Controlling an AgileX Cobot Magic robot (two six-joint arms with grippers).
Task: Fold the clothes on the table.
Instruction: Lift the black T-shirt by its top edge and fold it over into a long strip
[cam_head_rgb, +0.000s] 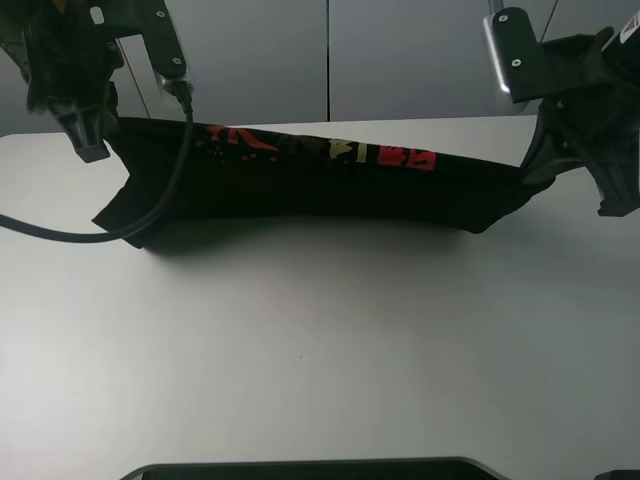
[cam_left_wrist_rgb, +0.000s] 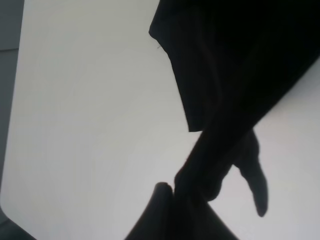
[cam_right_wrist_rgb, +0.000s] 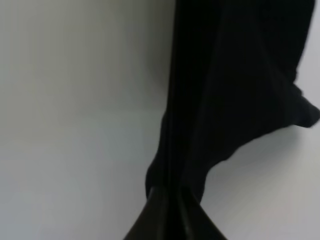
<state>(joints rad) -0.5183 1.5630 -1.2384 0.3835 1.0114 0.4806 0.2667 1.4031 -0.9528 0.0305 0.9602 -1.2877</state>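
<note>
Upper left, left claw (cam_head_rgb: 88, 138); upper right, right claw (cam_head_rgb: 528, 168). Each pinches the black T-shirt (cam_head_rgb: 300, 190), stretched between over white surface (cam_head_rgb: 320, 340). Grey wall panels (cam_head_rgb: 400, 60) behind.

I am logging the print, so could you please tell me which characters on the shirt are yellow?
The small yellow characters near the middle of the black T-shirt's print; the red characters flank them on both sides.

White table (cam_head_rgb: 320, 350), smooth, matte, rounded far corners. Black T-shirt (cam_head_rgb: 330, 190) spans far part in long horizontal band, red and yellow print along upper edge. Lower edge sags to surface or just above it, contact unclear. Soft shadow on tabletop beneath, sleeve drooping at left end.
</note>
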